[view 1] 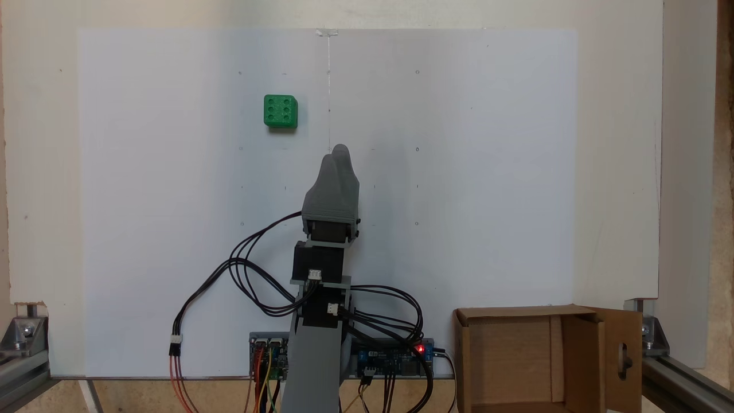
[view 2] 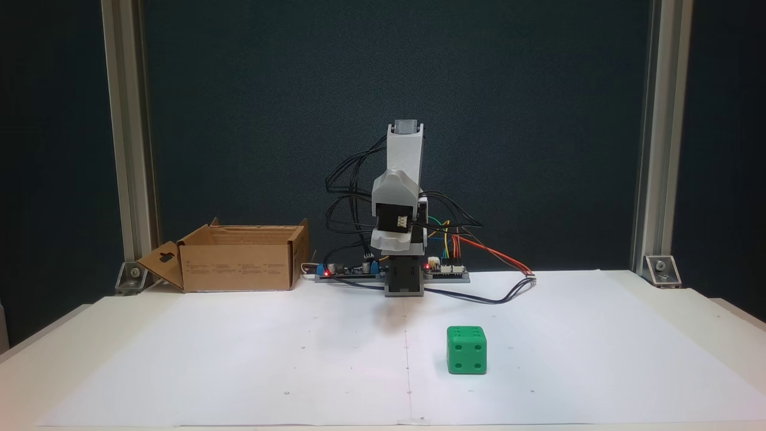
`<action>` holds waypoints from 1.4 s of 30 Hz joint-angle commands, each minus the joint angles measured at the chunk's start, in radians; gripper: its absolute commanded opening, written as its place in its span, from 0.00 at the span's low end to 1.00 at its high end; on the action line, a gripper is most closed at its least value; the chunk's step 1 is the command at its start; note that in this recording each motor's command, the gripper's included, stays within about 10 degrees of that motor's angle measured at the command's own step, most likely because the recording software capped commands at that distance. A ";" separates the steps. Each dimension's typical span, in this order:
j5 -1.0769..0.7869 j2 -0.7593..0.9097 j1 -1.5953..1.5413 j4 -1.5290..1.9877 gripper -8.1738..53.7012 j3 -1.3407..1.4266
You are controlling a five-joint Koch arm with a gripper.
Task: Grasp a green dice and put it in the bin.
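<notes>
Green dice (view 1: 280, 111), rounded edges, six pips up, on white sheet (view 1: 459, 172)

We have two fixed views. One looks straight down from high above the white paper sheet (view 1: 459, 172) and takes in nearly all of it, with the grey plastic robot arm (view 1: 330, 229) rising from the bottom edge. The other stands low at the sheet's far end (view 2: 239, 371), facing the arm (view 2: 402, 209) head-on from a moderate distance. Both share the sheet, the arm, the small bright green plastic dice (view 1: 280, 111) (view 2: 466, 350) and the brown cardboard box (view 1: 545, 361) (view 2: 236, 258) beside the arm's base.
</notes>
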 commanded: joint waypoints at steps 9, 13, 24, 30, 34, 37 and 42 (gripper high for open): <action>0.000 0.104 -0.035 -0.005 0.85 0.049; -0.003 0.103 -0.031 0.005 0.85 0.049; -0.005 0.100 -0.026 0.092 0.83 0.046; -0.005 0.100 -0.034 0.255 0.83 -0.034; -0.006 0.100 -0.020 0.528 0.85 -0.143; -0.006 0.100 -0.012 0.713 0.84 -0.218; -0.002 0.098 -0.006 1.057 0.81 -0.422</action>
